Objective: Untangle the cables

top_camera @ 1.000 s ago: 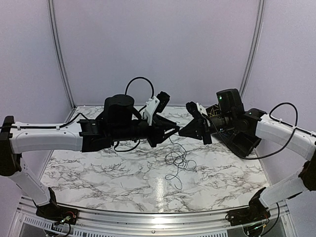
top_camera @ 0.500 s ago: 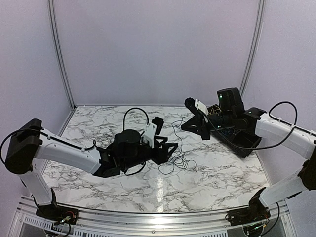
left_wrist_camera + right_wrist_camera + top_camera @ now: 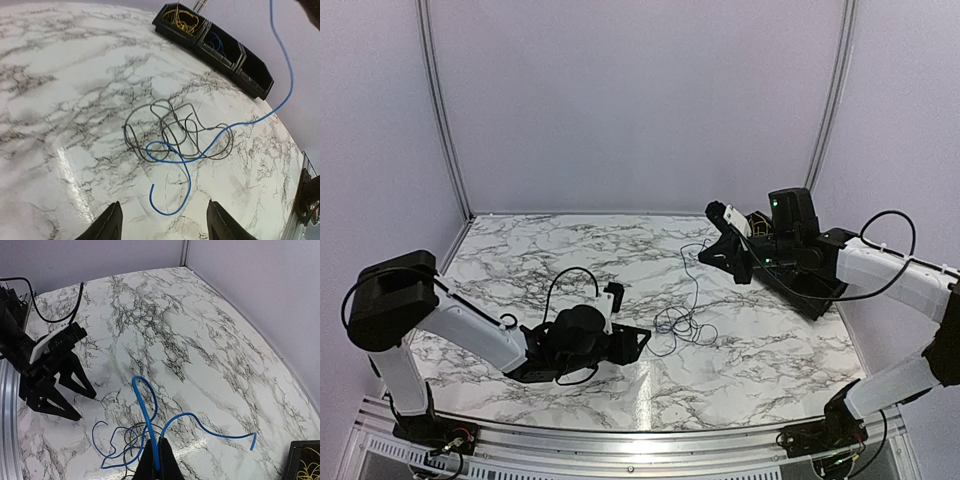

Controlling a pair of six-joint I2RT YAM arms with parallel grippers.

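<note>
We've got the left gripper (image 3: pixel 165 227) down low over the marble table (image 3: pixel 510 265), jaws spread wide with nothing between them, just short of the black cable (image 3: pixel 172 130). That cable lies in a loose knot of loops mid-table. On the other side, the right gripper (image 3: pixel 155 462) hangs above the surface, pinched tight on the blue cable (image 3: pixel 148 420) (a very thin one). From that pinch we see the blue strand drop to the table, cross the black loops and end in a curl nearest the left fingers. At the table's right edge sits a black bin (image 3: pixel 252 82), with yellow wires (image 3: pixel 182 19) in its far compartment and a blue coil (image 3: pixel 216 42) in the next.
</note>
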